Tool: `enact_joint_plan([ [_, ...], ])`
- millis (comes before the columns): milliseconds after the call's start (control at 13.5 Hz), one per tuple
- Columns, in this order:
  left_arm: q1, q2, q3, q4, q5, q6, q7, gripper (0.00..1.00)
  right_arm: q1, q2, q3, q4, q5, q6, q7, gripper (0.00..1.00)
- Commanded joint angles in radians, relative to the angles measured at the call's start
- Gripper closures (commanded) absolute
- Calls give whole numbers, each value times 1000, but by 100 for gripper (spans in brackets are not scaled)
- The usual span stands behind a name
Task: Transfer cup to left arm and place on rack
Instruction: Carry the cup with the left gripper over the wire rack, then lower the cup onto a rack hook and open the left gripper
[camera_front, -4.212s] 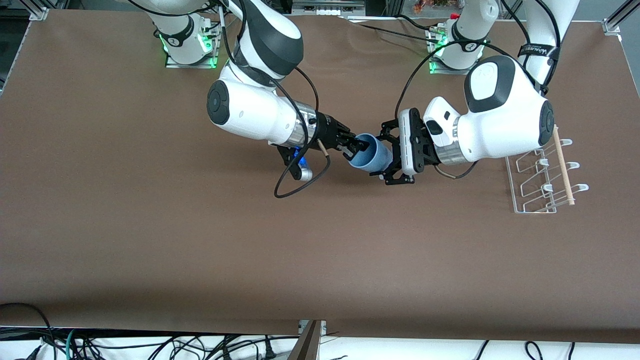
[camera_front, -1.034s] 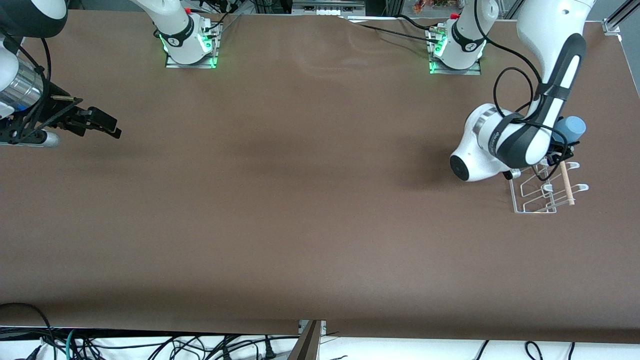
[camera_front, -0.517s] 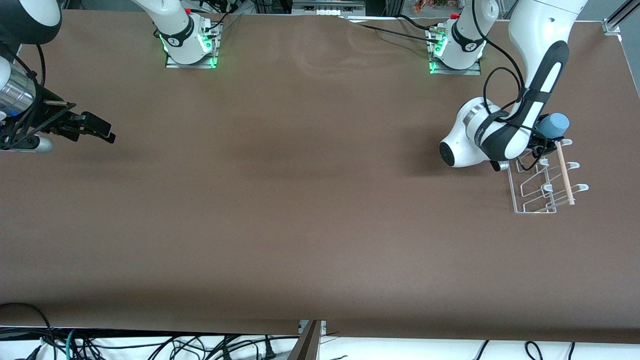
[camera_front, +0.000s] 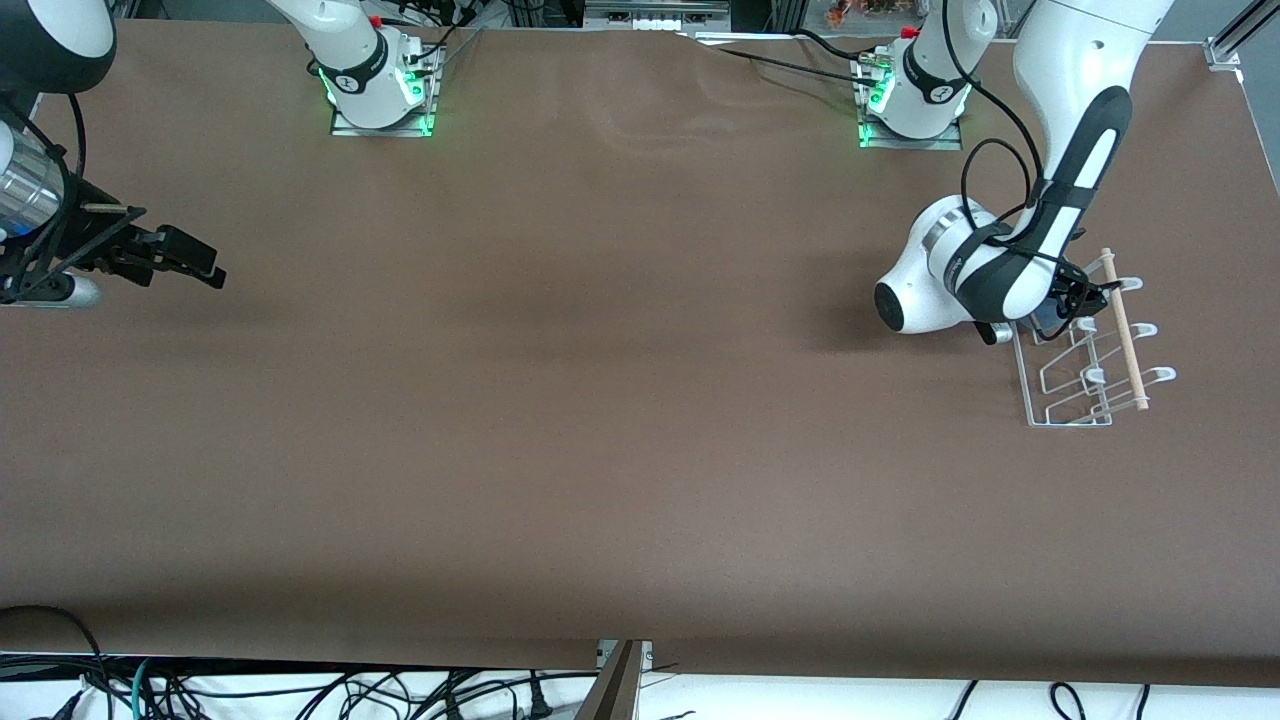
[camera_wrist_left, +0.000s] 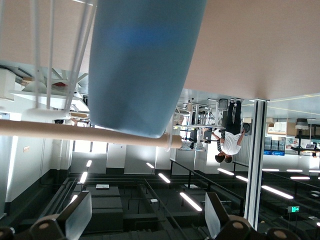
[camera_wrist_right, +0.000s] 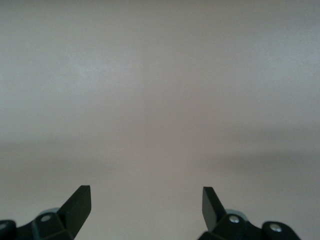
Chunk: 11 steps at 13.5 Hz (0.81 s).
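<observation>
Cup (camera_wrist_left: 145, 65): up among the white wires of the rack (camera_front: 1075, 370) at the left arm's end of the tabletop (camera_front: 600, 400), crossing the wooden dowel (camera_wrist_left: 75, 132) in the left wrist view; cannot tell whether touching it. Almost wholly hidden by the left arm in the front view. Left pincer (camera_wrist_left: 146, 205): over the end of the rack farther from the front camera, fingers (camera_wrist_left: 75, 215) spread wide, nothing between them. Cup straight ahead of that pincer, centred on the gap yet clear of both fingertips, gripped by neither. Rack standing on the tabletop, dowel running across its top. Right pincer (camera_front: 205, 265): well apart from cup and rack, hanging over the right arm's end of the tabletop, fingers (camera_wrist_right: 75, 207) wide and empty, only bare tabletop below; right arm waiting.
</observation>
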Motion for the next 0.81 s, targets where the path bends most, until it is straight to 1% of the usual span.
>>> enact_joint_plan([
  [0,15,-42,-3,103,-100,-4,-7,0,-5,17,19,32,-6,-19,-11,2],
  [148,30,-64,0,207,-194,-7,-14,0,-2,19,20,31,-6,-22,-13,2],
  [369,53,-78,7,402,-441,-9,-70,0,9,28,19,35,-7,-21,-13,2],
  [517,73,-81,6,514,-599,-6,-154,0,9,28,19,35,-7,-21,-13,2],
  [665,96,-81,6,606,-766,-3,-265,0,9,28,19,35,-7,-21,-13,2],
  [739,99,-85,6,642,-829,2,-337,0,9,28,19,35,-7,-21,-13,2],
])
